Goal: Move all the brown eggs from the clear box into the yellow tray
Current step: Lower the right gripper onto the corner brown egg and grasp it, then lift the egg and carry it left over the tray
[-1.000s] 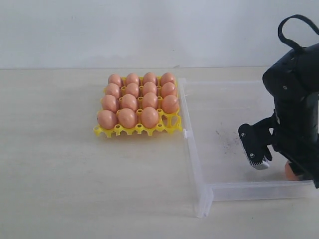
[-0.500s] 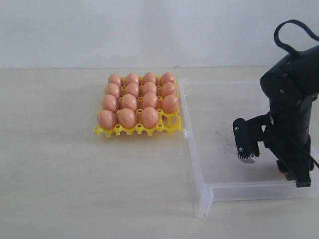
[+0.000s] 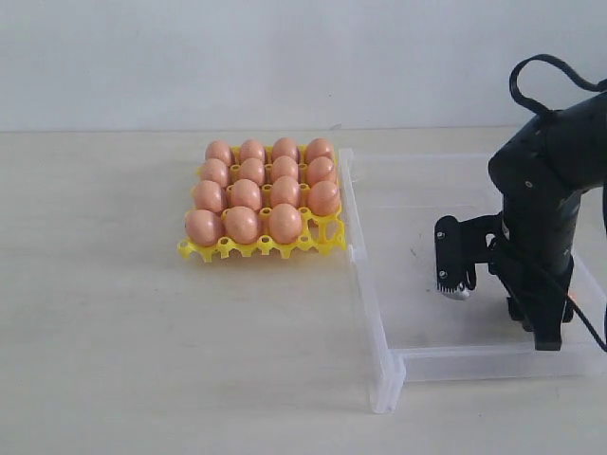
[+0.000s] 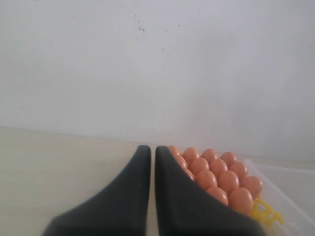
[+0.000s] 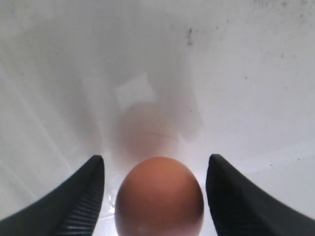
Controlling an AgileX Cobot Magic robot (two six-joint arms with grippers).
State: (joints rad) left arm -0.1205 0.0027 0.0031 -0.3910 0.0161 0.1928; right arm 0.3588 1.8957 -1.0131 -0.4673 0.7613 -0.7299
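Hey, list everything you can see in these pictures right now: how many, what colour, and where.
Smooth orange-brown oval eggs in the tray: fifteen, brown, filling every cup except the front right one in the exterior view.
Single orange-brown egg: one, brown, on the box floor.
Bright yellow plastic lattice egg tray: one, yellow, on the table beside the box.
Shallow clear plastic box: one, transparent, right of the tray.
Table: one, pale beige.
Wall: one, white, behind.
Left gripper: black, shut, facing the tray.
Right gripper: black, open, straddling the single egg.
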